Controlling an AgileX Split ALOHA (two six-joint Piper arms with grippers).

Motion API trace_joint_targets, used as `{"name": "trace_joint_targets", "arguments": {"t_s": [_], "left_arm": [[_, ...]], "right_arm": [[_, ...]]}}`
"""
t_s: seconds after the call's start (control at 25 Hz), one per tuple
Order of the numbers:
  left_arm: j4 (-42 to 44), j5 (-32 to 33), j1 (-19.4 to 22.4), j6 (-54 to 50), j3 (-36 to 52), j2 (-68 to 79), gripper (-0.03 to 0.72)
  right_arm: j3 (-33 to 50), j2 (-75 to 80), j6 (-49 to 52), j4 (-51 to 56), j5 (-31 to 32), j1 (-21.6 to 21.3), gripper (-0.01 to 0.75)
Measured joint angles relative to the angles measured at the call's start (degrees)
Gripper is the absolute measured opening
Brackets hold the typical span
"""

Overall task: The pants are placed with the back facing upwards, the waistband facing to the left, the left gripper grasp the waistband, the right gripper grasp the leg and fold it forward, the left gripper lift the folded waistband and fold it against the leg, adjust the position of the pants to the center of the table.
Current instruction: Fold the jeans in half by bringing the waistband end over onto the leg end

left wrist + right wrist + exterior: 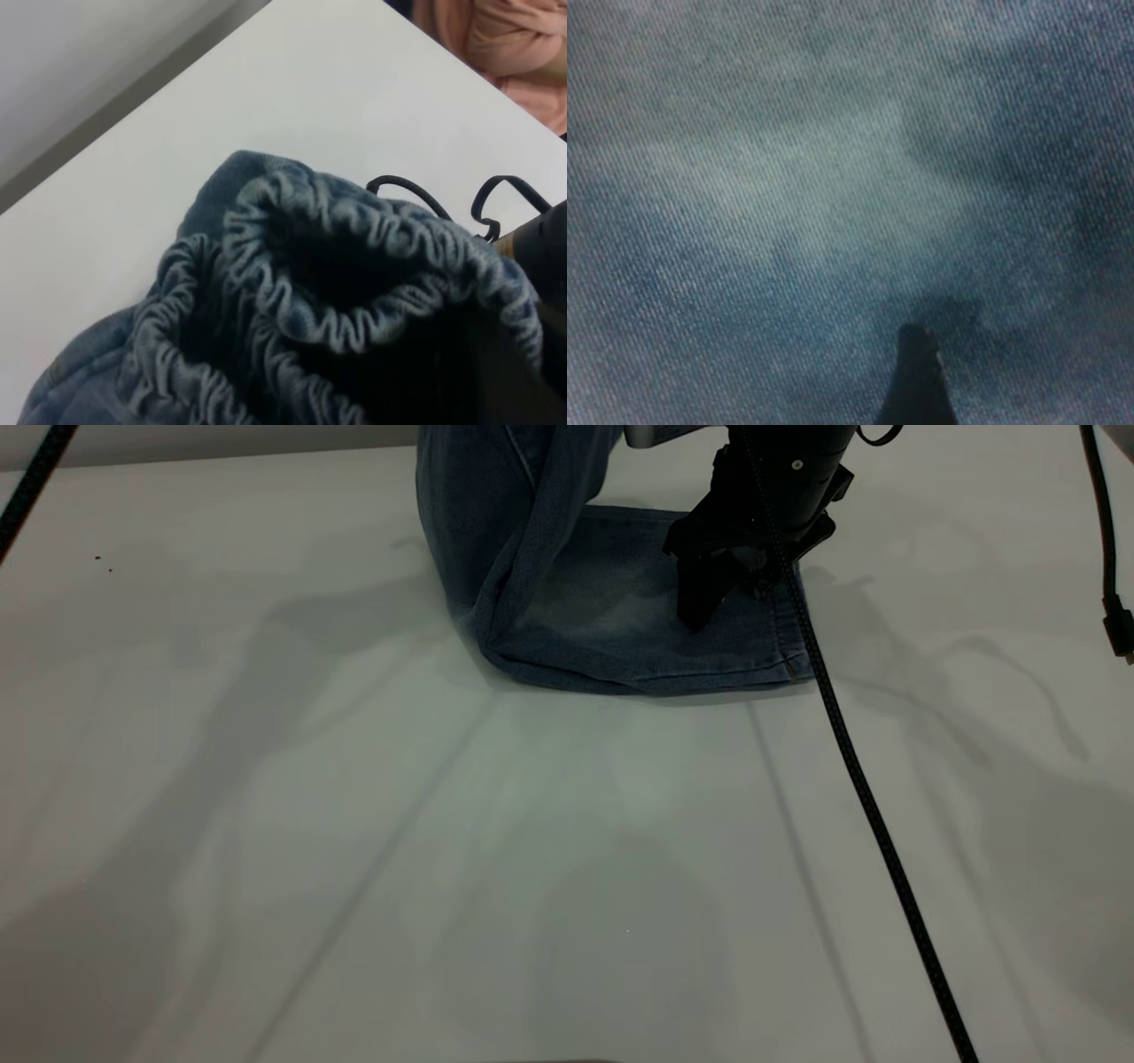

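Pants (567, 593): blue denim, at 12 o'clock on the tabletop (354, 850) in the exterior view; one part lies flat, the other is raised out of the top of that view

Waistband (354, 292): gathered elastic, bunched and held up close under the left wrist camera; the left claw itself is hidden, so whether it pinches the band cannot be told

Leg (611, 615): pale faded patch, flat on the tabletop, hem toward 3 o'clock

Right claw (709, 598): tip pressed down on the leg near the hem; fingers appear pressed together, pinning rather than gripping

Cable (850, 762): black, trailing from the right arm toward 5 o'clock, crossing the hem

Risks, judged: waistband slipping free mid-lift if held thinly; fold landing crooked if the pinned leg drags; cable snagging the hem
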Motion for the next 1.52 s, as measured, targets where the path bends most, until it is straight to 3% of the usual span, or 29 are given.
{"name": "trace_joint_targets", "arguments": {"t_s": [0.28,0.56,0.8,1.08,1.2,1.32,1.44,1.52], "left_arm": [[-0.07,0.00,0.00,0.00,-0.07,0.00,0.055],[1.04,1.39,-0.81,0.14,-0.38,0.00,0.055],[4.13,0.23,-6.50,0.14,-0.63,3.61,0.055],[4.68,-7.26,-11.81,0.14,-0.63,11.82,0.066],[4.67,-11.41,-13.28,1.30,-0.63,14.29,0.123],[4.61,-12.59,-13.67,2.84,-0.90,14.54,0.259],[6.96,-9.69,-13.38,2.49,-2.50,13.17,0.410],[12.98,-5.54,-13.25,0.26,-3.84,11.24,0.482]], "right_arm": [[-2.20,-3.28,1.17,-3.57,3.47,-2.83,0.477],[-6.66,-12.48,4.29,-4.76,6.63,-12.91,0.477],[-7.32,-16.41,4.91,-1.73,7.93,-19.46,0.477],[-7.50,-18.43,4.91,2.05,8.69,-20.55,0.477],[-7.50,-18.48,4.85,3.19,9.07,-20.55,0.477],[-7.50,-18.48,4.71,4.12,9.64,-20.55,0.477],[-7.50,-18.50,4.67,4.46,10.17,-20.55,0.477],[-7.50,-18.50,4.67,4.52,10.28,-20.55,0.477]]}}
